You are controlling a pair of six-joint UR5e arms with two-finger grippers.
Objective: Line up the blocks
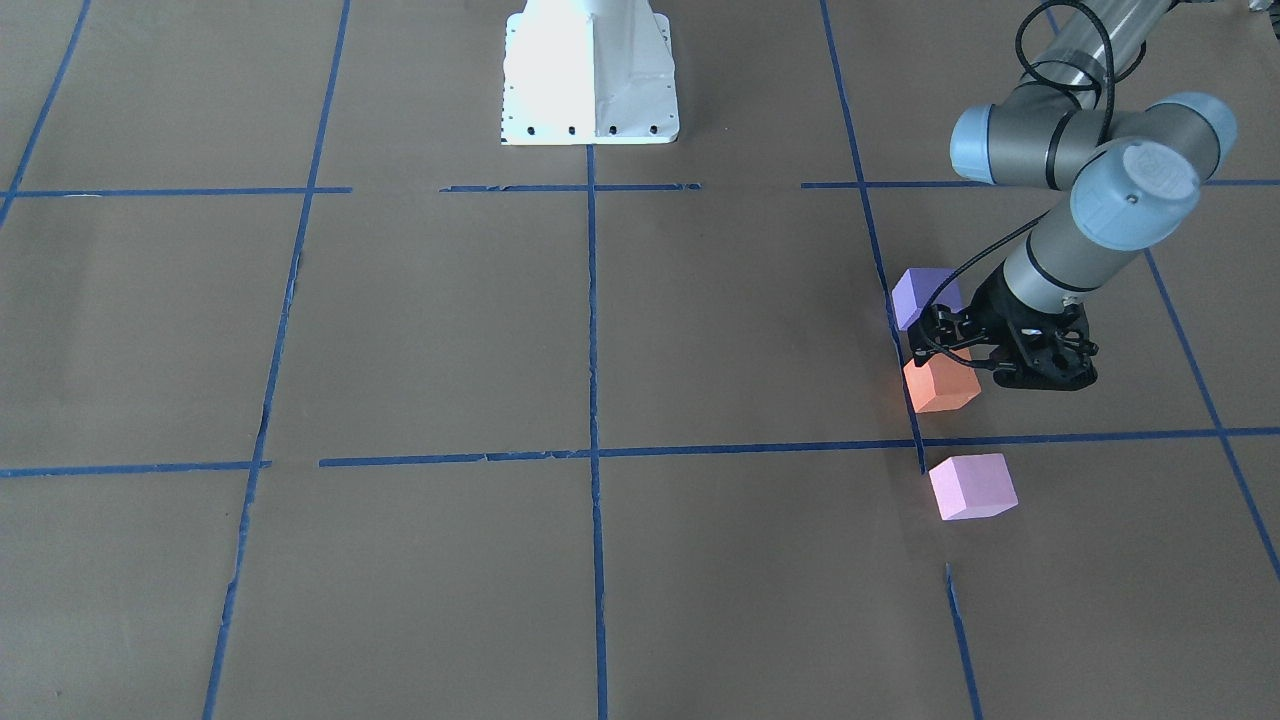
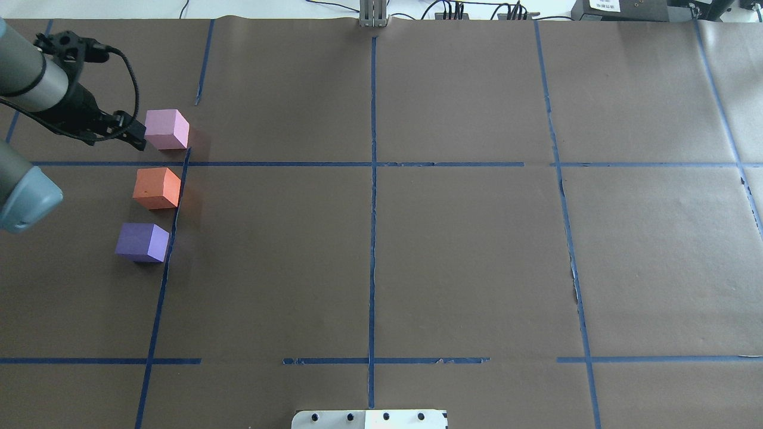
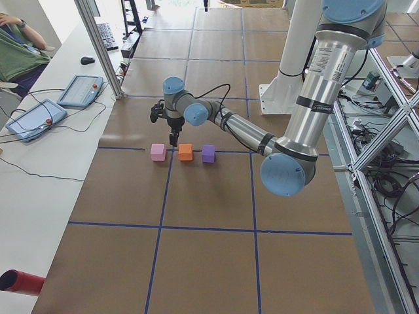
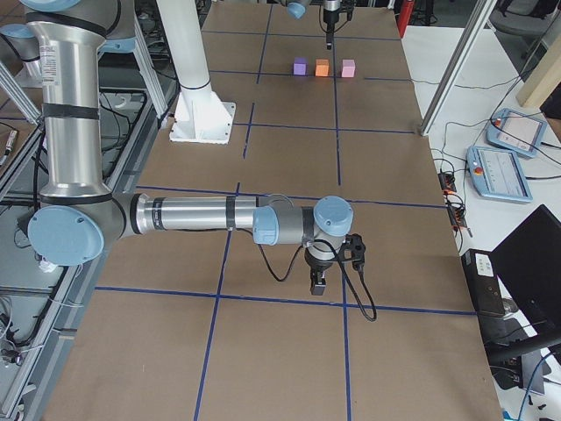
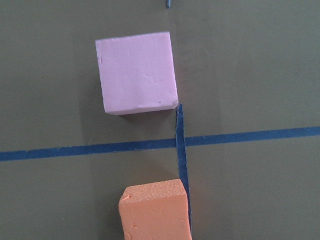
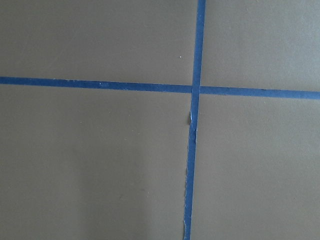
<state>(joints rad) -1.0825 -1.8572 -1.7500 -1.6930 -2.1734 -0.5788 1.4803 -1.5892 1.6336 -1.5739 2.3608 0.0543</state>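
Desk (image 2: pixel 477 268): covered in brown paper, divided into squares by blue tape lines (image 2: pixel 372 238).
Pink block (image 2: pixel 167 129): near the desk's left end, on the far side of a cross tape line, the block furthest from the robot.
Orange block (image 2: pixel 157 188): middle of the row, apart from both neighbours, its right side at a long tape line.
Purple block (image 2: pixel 143 242): the end of the row nearest the robot, apart from the orange block.
Row: the three blocks lie in a slightly slanted line just left of the tape, running from the robot's edge toward the operators' edge.
Left pincer (image 2: pixel 138 138): raised above the desk close to the pink and orange blocks, holding nothing; whether its fingers are apart or together cannot be told.
Right pincer (image 4: pixel 317 282): pointing down over a tape crossing near the desk's right end; finger state cannot be told.
Robot base (image 1: pixel 590 90): white, at the robot's edge.
Writing: lettering on the near arm in the left side view is too small to read.
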